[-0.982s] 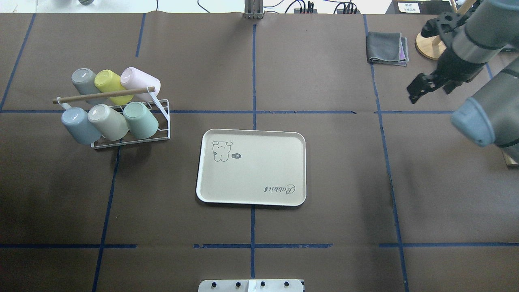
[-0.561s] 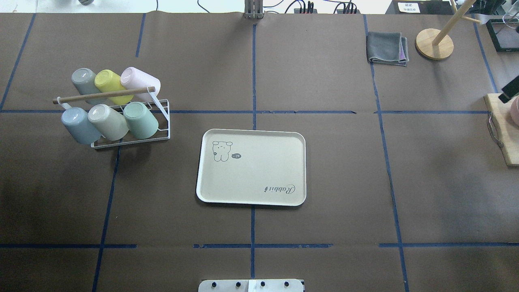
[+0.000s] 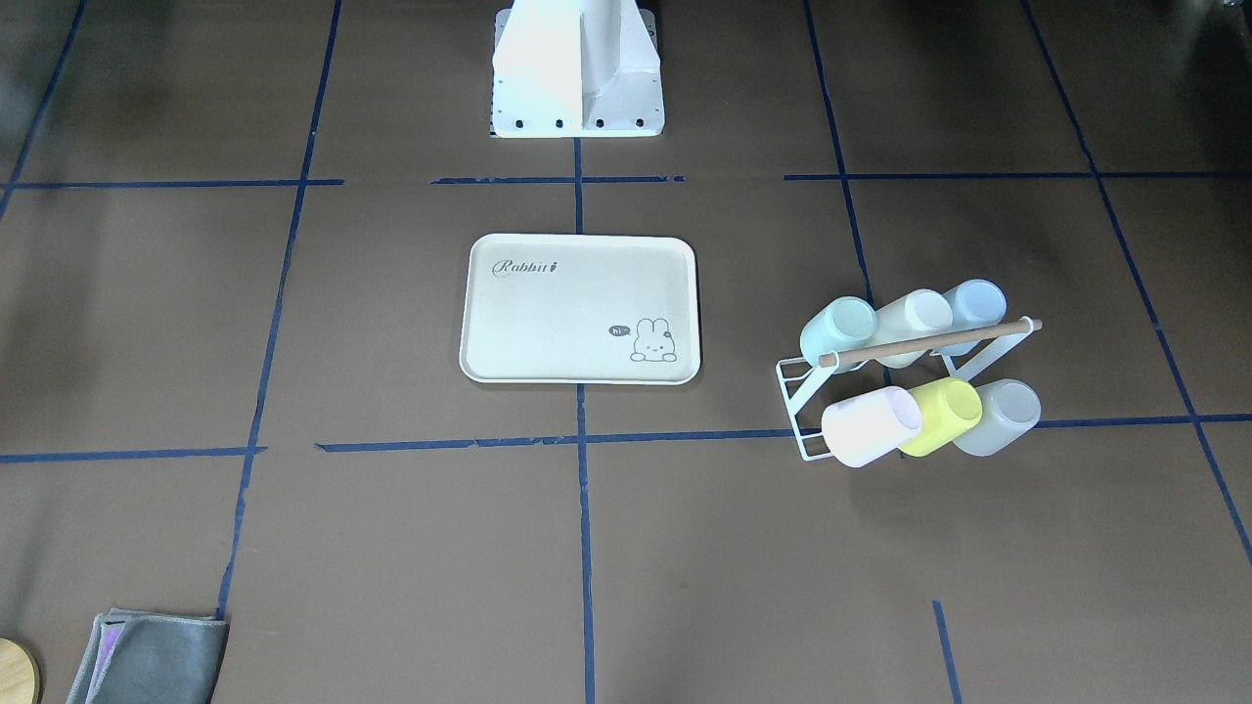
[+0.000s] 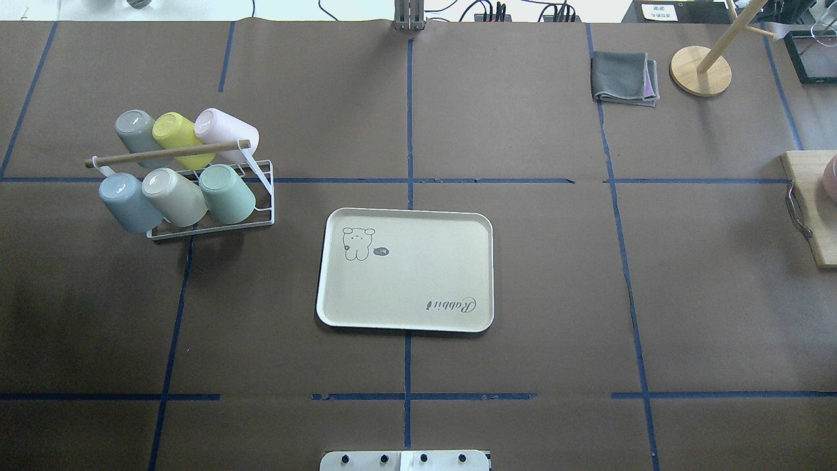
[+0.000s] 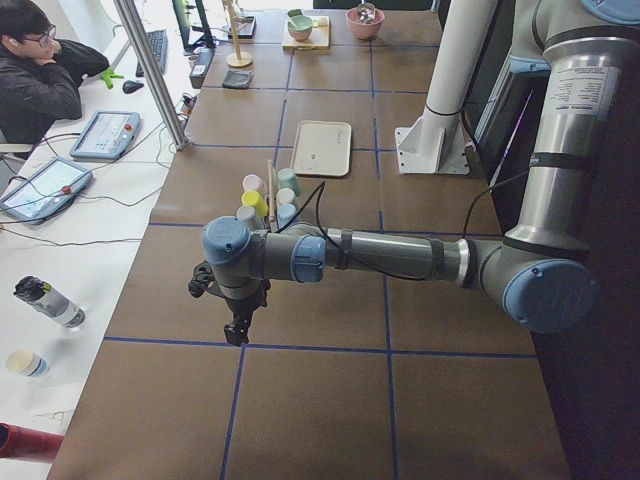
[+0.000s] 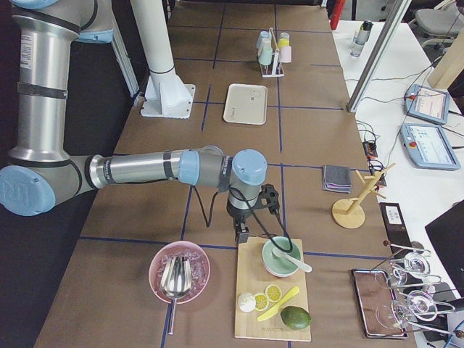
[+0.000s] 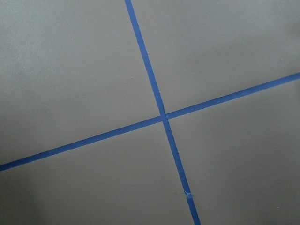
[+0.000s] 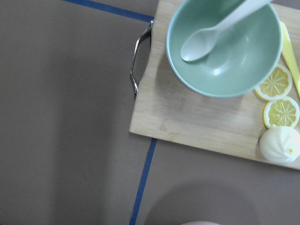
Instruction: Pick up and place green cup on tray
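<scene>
The green cup (image 4: 227, 193) lies tilted on the lower row of a white wire rack, at its right end, pale mint with its base towards the overhead camera. The front view shows the green cup (image 3: 838, 330) too. The cream tray (image 4: 405, 288) lies flat at the table's middle with nothing on it, right of the rack. My left gripper (image 5: 237, 326) hangs over bare table far left of the rack, seen only in the left side view. My right gripper (image 6: 241, 234) hovers by a cutting board at the far right. Whether either is open, I cannot tell.
The rack's wooden rod (image 4: 170, 152) crosses several other cups, among them a yellow-green cup (image 4: 180, 137) and a pale blue cup (image 4: 124, 199). A grey cloth (image 4: 624, 77) and wooden stand (image 4: 701, 70) sit back right. The cutting board (image 4: 814, 203) carries a green bowl (image 8: 225, 47). A person sits beyond the table's back edge.
My right arm, which stood over the table's back right corner a second ago, has swung out of the overhead view to the right. The cups and tray have not moved.
</scene>
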{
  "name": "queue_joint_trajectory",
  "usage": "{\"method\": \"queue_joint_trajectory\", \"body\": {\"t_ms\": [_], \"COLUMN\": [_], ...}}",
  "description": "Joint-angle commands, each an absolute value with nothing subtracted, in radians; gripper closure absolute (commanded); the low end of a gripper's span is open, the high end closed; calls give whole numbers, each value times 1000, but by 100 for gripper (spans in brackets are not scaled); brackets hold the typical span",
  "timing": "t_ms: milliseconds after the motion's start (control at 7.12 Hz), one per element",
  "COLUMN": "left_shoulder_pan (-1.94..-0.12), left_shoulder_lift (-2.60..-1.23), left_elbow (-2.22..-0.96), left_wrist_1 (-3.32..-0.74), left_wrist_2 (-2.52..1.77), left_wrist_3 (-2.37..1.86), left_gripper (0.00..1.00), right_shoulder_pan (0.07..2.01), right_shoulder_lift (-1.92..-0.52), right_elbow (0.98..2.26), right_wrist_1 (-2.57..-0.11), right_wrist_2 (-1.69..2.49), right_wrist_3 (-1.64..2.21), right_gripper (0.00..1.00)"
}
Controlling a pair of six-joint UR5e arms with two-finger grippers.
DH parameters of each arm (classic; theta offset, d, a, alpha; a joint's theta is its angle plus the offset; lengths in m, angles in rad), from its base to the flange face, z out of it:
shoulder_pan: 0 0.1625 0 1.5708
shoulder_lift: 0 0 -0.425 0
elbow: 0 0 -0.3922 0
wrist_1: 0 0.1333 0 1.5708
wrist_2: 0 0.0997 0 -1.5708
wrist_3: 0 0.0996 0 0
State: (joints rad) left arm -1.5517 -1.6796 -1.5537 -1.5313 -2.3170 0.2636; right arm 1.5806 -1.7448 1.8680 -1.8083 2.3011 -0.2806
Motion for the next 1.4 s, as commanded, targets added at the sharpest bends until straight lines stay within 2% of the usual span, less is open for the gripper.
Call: {"method": "queue_joint_trajectory", "body": {"t_ms": [0, 421, 702, 982, 1263], "left_shoulder_pan": [-1551, -1468, -1376, -1255, -1069], "left_shoulder_lift": [-1677, -1712, -1840, -1932, -1965], "left_elbow": [-1641, -1814, -1867, -1946, -1986], "left_wrist_1": [-1539, -1684, -1684, -1667, -1664], "left_wrist_2": [-2347, -2333, -2301, -2206, -2098], "left_wrist_3": [247, 179, 179, 181, 195], "left_gripper": [0, 1, 1, 0, 0], "right_shoulder_pan": [1597, 1598, 1598, 1598, 1598], "right_shoulder_lift": [-1760, -1759, -1759, -1761, -1764], "right_elbow": [1888, 1891, 1910, 1913, 1911], "right_wrist_1": [-1775, -1766, -1766, -1767, -1767], "right_wrist_2": [2303, 2304, 2309, 2312, 2312], "right_wrist_3": [-188, -187, -187, -187, -187], "right_gripper": [0, 0, 0, 0, 0]}}
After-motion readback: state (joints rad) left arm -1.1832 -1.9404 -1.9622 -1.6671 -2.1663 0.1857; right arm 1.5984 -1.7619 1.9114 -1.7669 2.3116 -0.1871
